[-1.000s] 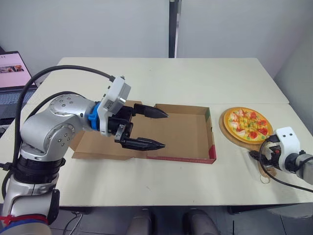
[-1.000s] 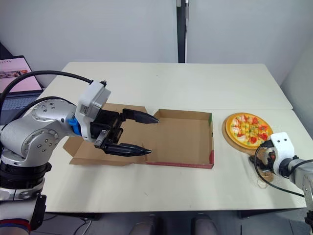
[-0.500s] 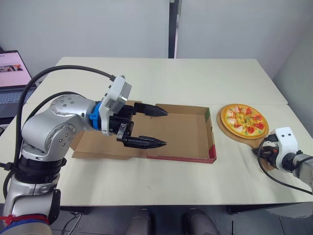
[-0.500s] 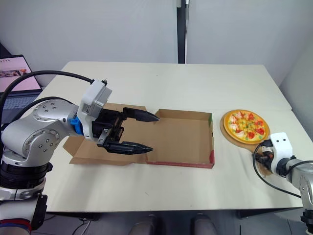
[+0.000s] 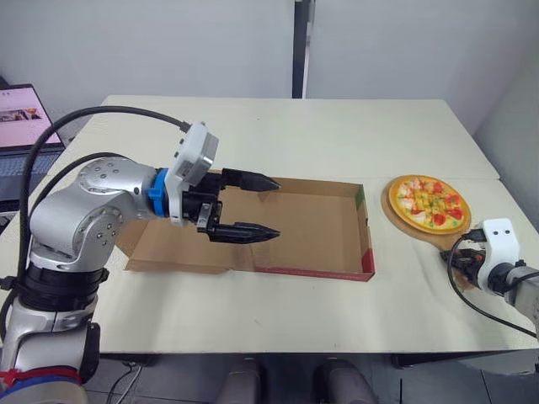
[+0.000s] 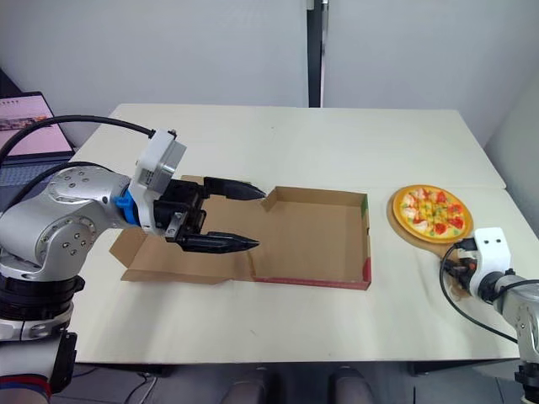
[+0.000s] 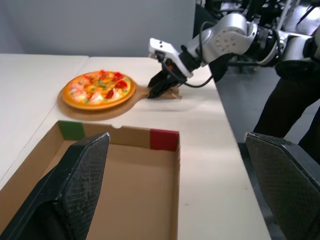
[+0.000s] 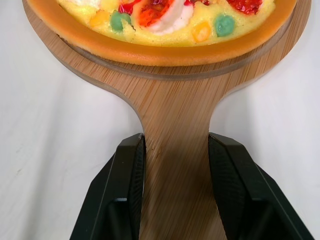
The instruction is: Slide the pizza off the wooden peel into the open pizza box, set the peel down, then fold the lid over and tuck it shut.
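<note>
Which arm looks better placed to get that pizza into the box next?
Right. The right tool grips the handle of the wooden peel, with the pizza on it, beside the open box. The left tool hangs open over the box's other end.

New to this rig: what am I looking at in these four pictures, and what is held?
It is a humanoid robot with two arms, each ending in two black jaws. The two wide pictures come from cameras on its head, looking down at a table. The other two come from cameras on its wrists. An open pizza box lies on the table, empty. The left jaws hover open over it. The right jaws are closed on the handle of a wooden peel carrying a pizza.
</note>
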Robot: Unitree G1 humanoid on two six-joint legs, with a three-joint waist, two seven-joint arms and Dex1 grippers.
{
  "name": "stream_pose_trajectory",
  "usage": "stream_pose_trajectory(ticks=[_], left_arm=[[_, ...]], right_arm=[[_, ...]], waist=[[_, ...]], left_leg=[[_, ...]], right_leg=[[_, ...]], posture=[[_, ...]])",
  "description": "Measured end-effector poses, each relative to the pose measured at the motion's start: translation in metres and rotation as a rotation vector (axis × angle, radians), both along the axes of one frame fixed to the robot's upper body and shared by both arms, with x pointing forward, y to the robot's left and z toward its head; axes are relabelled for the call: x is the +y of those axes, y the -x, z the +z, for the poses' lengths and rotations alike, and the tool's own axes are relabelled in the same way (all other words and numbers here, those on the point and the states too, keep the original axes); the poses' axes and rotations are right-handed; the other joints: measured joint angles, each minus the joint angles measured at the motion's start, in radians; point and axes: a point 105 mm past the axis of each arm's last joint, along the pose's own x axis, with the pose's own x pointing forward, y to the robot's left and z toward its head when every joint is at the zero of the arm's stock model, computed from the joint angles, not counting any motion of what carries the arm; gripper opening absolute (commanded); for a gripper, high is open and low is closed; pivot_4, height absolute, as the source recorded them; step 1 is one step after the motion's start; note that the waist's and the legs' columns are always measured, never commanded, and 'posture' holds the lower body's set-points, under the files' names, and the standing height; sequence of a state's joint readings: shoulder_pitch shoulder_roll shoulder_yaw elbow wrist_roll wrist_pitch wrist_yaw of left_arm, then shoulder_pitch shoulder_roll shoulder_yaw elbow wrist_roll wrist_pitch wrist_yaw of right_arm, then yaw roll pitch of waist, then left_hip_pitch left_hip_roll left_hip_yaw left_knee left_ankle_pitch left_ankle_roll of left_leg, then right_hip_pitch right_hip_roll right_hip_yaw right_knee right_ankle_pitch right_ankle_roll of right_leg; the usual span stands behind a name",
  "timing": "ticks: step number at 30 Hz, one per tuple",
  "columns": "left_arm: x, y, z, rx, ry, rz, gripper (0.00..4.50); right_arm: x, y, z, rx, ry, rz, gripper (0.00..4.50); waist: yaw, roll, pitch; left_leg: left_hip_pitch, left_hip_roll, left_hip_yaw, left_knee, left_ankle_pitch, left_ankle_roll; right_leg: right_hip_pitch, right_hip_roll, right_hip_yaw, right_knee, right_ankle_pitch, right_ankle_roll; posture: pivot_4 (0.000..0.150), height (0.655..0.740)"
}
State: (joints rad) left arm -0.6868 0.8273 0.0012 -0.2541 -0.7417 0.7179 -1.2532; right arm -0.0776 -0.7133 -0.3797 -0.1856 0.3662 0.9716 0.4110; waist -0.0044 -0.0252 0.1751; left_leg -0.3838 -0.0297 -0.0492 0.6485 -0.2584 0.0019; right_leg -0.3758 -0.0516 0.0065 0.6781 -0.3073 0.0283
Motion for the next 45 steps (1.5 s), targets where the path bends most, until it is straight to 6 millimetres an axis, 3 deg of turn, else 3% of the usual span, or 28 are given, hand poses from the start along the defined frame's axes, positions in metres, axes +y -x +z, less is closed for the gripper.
stream_pose_trajectory(ticks=[8, 18, 24, 32, 37, 45], left_arm=[[0.009, -0.010, 0.005, -0.030, -0.003, 0.052, 4.50], [0.016, -0.011, 0.007, -0.043, -0.017, 0.084, 4.50], [0.022, -0.012, 0.006, -0.041, -0.032, 0.106, 4.50], [0.031, -0.011, 0.002, -0.027, -0.051, 0.144, 4.50], [0.040, -0.011, 0.002, -0.027, -0.067, 0.177, 4.50], [0.058, -0.005, -0.008, 0.017, -0.117, 0.243, 4.50]], right_arm=[[-0.022, -0.002, 0.023, -0.053, 0.069, -0.043, 1.61], [-0.014, -0.019, 0.055, -0.147, 0.116, 0.035, 1.61], [0.005, -0.029, 0.068, -0.149, 0.140, 0.144, 1.61], [0.048, -0.043, 0.107, -0.217, 0.177, 0.364, 1.61], [0.077, -0.046, 0.102, -0.187, 0.190, 0.509, 1.61], [0.099, -0.051, 0.100, -0.206, 0.296, 0.664, 1.61]], waist=[[0.001, 0.002, 0.002], [-0.013, 0.006, 0.004], [-0.017, 0.007, 0.005], [-0.025, 0.008, 0.006], [-0.024, 0.008, 0.006], [-0.025, 0.008, 0.007]], left_leg=[[-0.009, 0.000, 0.001, 0.000, 0.000, 0.000], [-0.013, 0.000, 0.001, 0.000, 0.000, 0.000], [-0.013, 0.000, 0.002, 0.000, 0.000, 0.000], [-0.013, 0.000, 0.001, 0.001, 0.000, 0.000], [-0.014, 0.000, 0.001, 0.001, 0.000, 0.000], [-0.015, 0.000, 0.001, 0.002, 0.000, 0.000]], right_leg=[[-0.010, 0.000, 0.001, 0.002, 0.000, 0.000], [-0.013, 0.000, 0.001, 0.002, 0.000, 0.000], [-0.013, 0.000, 0.002, 0.002, 0.000, 0.000], [-0.014, 0.000, 0.001, 0.002, 0.000, 0.000], [-0.014, 0.000, 0.001, 0.002, 0.000, 0.000], [-0.015, 0.000, 0.001, 0.002, 0.000, 0.000]], posture=[[0.150, 0.7400], [0.150, 0.7400], [0.150, 0.7400], [0.150, 0.7400], [0.150, 0.7400], [0.150, 0.7400]])
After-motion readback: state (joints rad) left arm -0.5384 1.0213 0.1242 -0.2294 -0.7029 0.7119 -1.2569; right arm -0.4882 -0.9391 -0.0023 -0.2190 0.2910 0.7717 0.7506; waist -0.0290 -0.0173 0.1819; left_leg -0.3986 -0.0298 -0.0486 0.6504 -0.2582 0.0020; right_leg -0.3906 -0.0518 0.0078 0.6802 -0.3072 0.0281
